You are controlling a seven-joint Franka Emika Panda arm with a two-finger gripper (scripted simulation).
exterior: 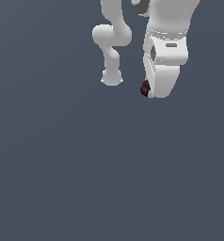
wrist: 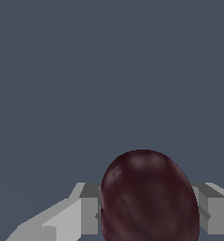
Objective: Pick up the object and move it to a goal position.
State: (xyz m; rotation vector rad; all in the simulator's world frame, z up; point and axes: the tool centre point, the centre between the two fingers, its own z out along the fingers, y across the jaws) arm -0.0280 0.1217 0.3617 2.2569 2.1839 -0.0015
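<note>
The dark maroon ball (wrist: 149, 197) sits pinched between the two grey fingers (wrist: 88, 209) of the hand (wrist: 149, 212), filling the gap. From outside, the ball (exterior: 145, 88) peeks out at the hand's tip, seemingly above the grey surface (exterior: 85, 179).

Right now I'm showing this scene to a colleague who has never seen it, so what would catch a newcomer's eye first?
Probably the small dark maroon ball, which fills the lower part of the wrist view, pressed between the two grey fingers of the white robot's hand. In the exterior view the ball is a dark spot at the tip of the white arm, near the top of the picture. Everything else is plain slate-grey ground.
</note>
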